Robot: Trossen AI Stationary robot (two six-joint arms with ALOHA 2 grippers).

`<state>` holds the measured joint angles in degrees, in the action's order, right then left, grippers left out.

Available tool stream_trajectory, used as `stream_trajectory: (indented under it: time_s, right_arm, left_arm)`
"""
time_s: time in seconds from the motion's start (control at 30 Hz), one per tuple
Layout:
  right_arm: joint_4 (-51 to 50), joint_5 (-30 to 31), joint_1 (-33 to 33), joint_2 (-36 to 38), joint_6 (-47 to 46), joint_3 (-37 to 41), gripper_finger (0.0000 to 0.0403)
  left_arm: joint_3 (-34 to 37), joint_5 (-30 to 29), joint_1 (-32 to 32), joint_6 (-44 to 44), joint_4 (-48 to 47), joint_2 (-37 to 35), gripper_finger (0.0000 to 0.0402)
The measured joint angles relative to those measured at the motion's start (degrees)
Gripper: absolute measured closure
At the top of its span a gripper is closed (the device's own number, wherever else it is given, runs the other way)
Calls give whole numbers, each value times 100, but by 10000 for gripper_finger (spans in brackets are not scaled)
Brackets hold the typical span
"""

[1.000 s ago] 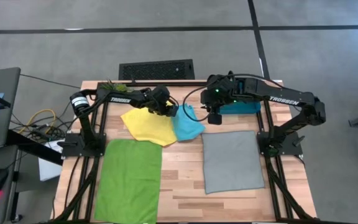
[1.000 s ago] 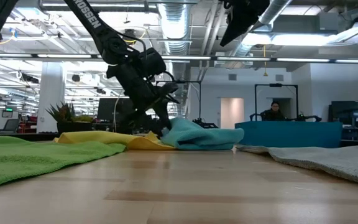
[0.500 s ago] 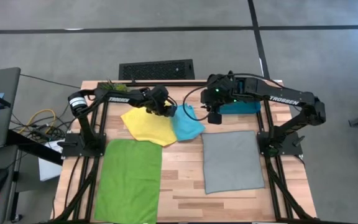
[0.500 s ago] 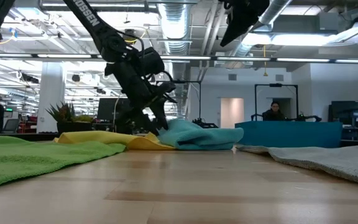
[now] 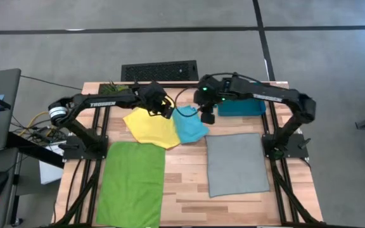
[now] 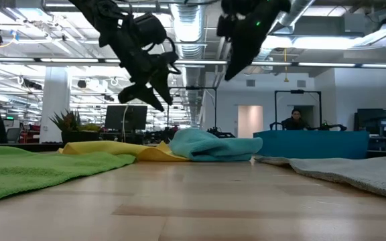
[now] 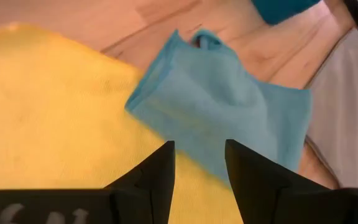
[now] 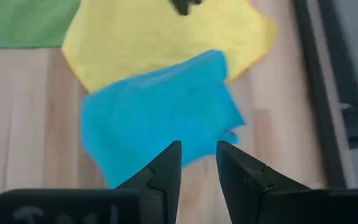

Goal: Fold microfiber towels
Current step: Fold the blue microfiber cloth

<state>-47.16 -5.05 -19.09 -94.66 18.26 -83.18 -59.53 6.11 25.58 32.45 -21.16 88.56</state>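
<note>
Four towels on the worktop (image 5: 189, 190): green one (image 5: 132, 180) flat at near left, grey one (image 5: 236, 163) flat at near right, yellow one (image 5: 149, 126) and blue one (image 5: 190, 125) overlapping at the far middle, the blue lying rumpled on the yellow's right edge. They look light, floppy and a bit grippy, so I'd pinch a corner or hem, not the middle. Left tool (image 5: 168, 111) hovers above the yellow one, right tool (image 5: 206, 118) by the blue one, prongs narrowly parted, holding nothing.

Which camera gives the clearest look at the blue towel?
The right wrist view: the blue towel shows whole, overlapping the yellow towel. The left wrist view crops it behind the fingers, the high view shows it small, and the low view only edge-on.
</note>
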Motion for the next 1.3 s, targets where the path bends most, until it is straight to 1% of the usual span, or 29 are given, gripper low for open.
stream_trajectory:
  time_s: [0.1, 0.2, 0.23, 0.33, 0.43, 0.57, 0.73, 0.87, 1.17, 1.3]
  right_arm:
    - [103, -521, -222, -350, -335, -6, 278]
    - [1, -1042, -526, -573, -943, 10, 278]
    - [133, -1191, -605, -670, -1139, -20, 278]
    - [27, -1434, -855, -947, -1675, 5, 278]
    - [24, -1663, -1007, -1334, -2152, -135, 278]
    - [-34, -2179, -1184, -1850, -2312, -433, 278]
    - [-183, -2187, -1311, -2326, -2485, -900, 278]
    - [-338, -2183, -1429, -2559, -2554, -1135, 278]
    - [-511, -2167, -1719, -2988, -2637, -1144, 278]
    - [-510, -2178, -1738, -3048, -2577, -1141, 278]
  left_arm:
    - [2, 15, -37, -2, -185, 6, 269]
    - [2, 26, -86, 4, -227, 6, 269]
    - [2, 26, -89, -3, -236, 6, 269]
    - [2, 102, -89, -11, -217, -36, 269]
    - [2, 112, -89, -11, -227, -42, 269]
    - [2, 121, -87, -13, -222, -47, 269]
    - [2, 158, -87, -28, -221, -49, 269]
    - [2, 252, -87, -28, -218, -49, 269]
    - [2, 267, -90, -30, -186, -49, 269]
    - [2, 284, -91, -30, -185, -49, 269]
